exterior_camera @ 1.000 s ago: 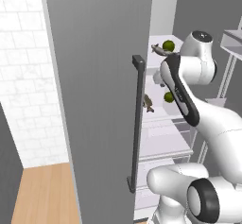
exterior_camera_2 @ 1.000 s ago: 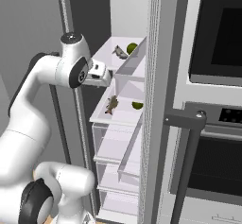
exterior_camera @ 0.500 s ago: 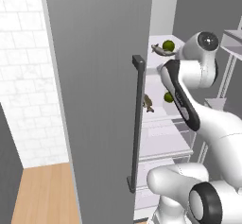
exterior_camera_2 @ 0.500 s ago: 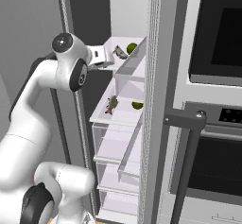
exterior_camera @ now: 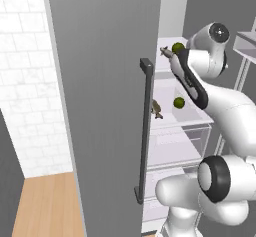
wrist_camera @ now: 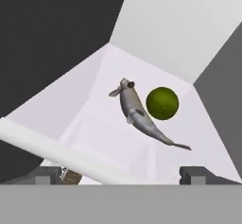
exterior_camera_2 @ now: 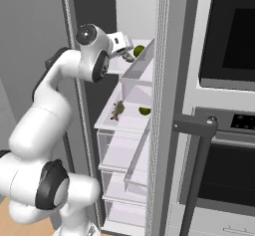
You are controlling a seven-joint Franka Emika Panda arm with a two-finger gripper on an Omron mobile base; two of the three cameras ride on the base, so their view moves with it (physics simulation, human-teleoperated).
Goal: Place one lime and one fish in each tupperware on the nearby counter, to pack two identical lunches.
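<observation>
Inside the open fridge, the upper shelf holds a grey fish (wrist_camera: pixel 139 114) with a dark green lime (wrist_camera: pixel 162 103) right beside it. My gripper (wrist_camera: pixel 120 176) hovers just in front of that shelf's edge, open, nothing between its fingers. From the base, the gripper (exterior_camera_2: pixel 124 51) sits by the upper fish (exterior_camera_2: pixel 128 57) and lime (exterior_camera_2: pixel 139 51). A second fish (exterior_camera_2: pixel 118 109) and lime (exterior_camera_2: pixel 145 111) lie one shelf lower. The left base view also has the upper lime (exterior_camera: pixel 177 47), lower lime (exterior_camera: pixel 179 102) and lower fish (exterior_camera: pixel 156 109). The tupperware and the counter are out of view.
The grey fridge door (exterior_camera: pixel 105 106) with its dark vertical handle (exterior_camera: pixel 145 131) stands open on the left. Clear drawers (exterior_camera_2: pixel 124 155) sit under the shelves. A built-in oven (exterior_camera_2: pixel 229 36) is to the right, beyond the other open fridge door with its dark bar handle. White tile wall (exterior_camera: pixel 25 81) at far left.
The arm has swung upward, carrying the hand from between the shelves up to the upper shelf's front. The fish and limes have not moved.
</observation>
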